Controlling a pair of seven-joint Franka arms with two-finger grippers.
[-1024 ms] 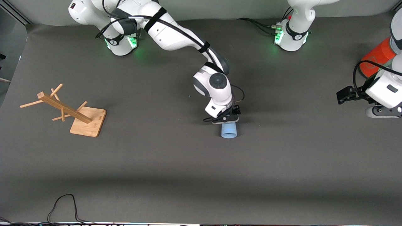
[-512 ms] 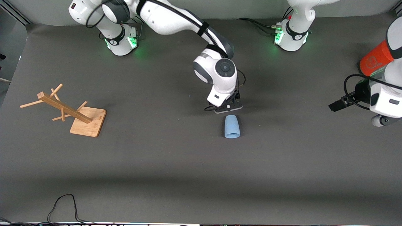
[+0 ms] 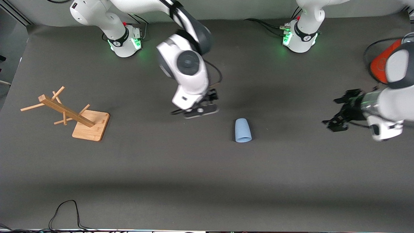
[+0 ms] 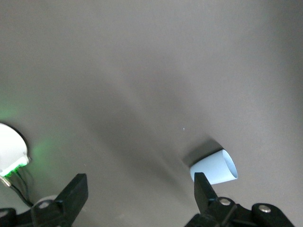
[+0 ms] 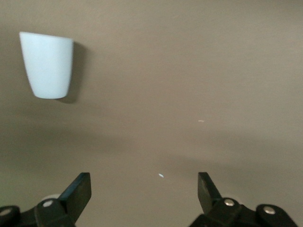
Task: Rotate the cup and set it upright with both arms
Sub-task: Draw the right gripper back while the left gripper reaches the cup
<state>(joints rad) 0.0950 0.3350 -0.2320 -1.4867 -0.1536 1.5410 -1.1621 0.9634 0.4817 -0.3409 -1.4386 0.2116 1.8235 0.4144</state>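
Observation:
The light-blue cup (image 3: 243,130) lies on its side mid-table, wide end toward the front camera. It also shows in the left wrist view (image 4: 213,169) and the right wrist view (image 5: 47,64). My right gripper (image 3: 200,111) hangs over bare mat beside the cup, toward the right arm's end, open and empty (image 5: 144,182). My left gripper (image 3: 338,114) hangs over the mat toward the left arm's end, pointing at the cup, open and empty (image 4: 139,182). Neither touches the cup.
A wooden peg rack (image 3: 69,115) on a square base stands toward the right arm's end. A large orange cylinder (image 3: 380,64) stands at the left arm's end, partly hidden by the left arm. A black cable (image 3: 64,212) lies by the front edge.
My right gripper has left the cup, risen and swung toward the right arm's end. The cup has shifted slightly toward the left arm's end. My left gripper has turned and moved toward the cup.

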